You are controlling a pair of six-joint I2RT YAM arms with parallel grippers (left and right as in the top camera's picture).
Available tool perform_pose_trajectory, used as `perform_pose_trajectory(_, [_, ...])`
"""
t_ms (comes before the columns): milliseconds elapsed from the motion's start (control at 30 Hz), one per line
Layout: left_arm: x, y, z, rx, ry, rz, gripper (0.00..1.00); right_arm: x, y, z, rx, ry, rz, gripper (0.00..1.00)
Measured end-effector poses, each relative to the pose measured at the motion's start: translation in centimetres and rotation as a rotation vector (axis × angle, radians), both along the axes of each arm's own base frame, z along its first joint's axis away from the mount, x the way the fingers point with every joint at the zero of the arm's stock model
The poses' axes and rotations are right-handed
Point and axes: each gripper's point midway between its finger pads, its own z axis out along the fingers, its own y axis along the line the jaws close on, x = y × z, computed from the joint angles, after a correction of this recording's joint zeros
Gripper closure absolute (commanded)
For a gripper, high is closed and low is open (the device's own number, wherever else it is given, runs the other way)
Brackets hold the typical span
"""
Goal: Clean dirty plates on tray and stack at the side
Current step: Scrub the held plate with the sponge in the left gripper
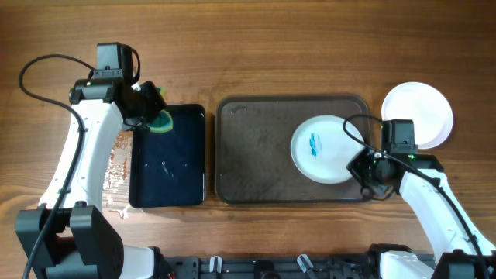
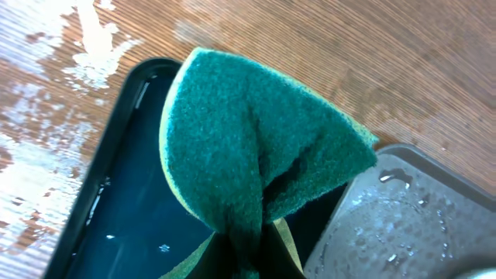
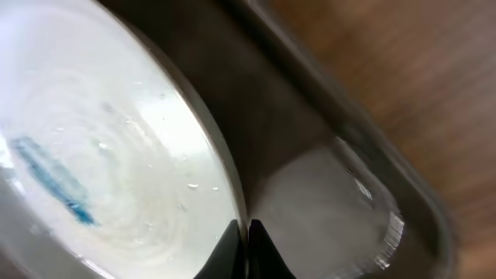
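At the near right corner of the tray [image 1: 256, 155], the right gripper [image 3: 246, 249] has its dark fingertips closed tight on the thin rim of the smeared plate [image 3: 101, 155]. This plate is round, white and glossy, beaded with droplets, with a streak of blue [image 1: 314, 142] near its centre. It lies on the right half of the tray, whose grey-brown floor is dotted and wet and whose rim is raised with rounded corners.

Just left of the tray sits a smaller glossy black tray [image 1: 167, 167] with liquid in it, and pale splashes [image 1: 116, 163] mark the wooden table [image 1: 271, 46] beyond its left edge. Over that black tray's far left corner, the left gripper [image 1: 153, 115] clamps a folded green cloth, soft and fuzzy with a yellow edge.

Past the tray's far right corner, a second plate [image 1: 422, 112] rests on the wood.
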Motion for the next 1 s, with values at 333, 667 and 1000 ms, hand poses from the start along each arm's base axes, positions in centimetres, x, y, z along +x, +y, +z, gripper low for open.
perform_pose_trajectory(333, [-1.4, -9.9, 0.4, -0.153, 0.012, -0.261, 0.96, 2.5, 5.1, -2.9, 0.077, -0.053, 0.394, 0.95])
perform_pose_trajectory(667, [-7.1, -29.6, -4.6, -0.429, 0.104, -0.756, 0.96, 4.2, 6.3, -2.9, 0.127, -0.089, 0.398, 0.95])
perform_pose_trajectory(1000, [-4.4, -31.2, -11.9, -0.45, 0.121, -0.719, 0.96, 4.1, 6.7, -2.9, 0.151, -0.087, 0.404, 0.95])
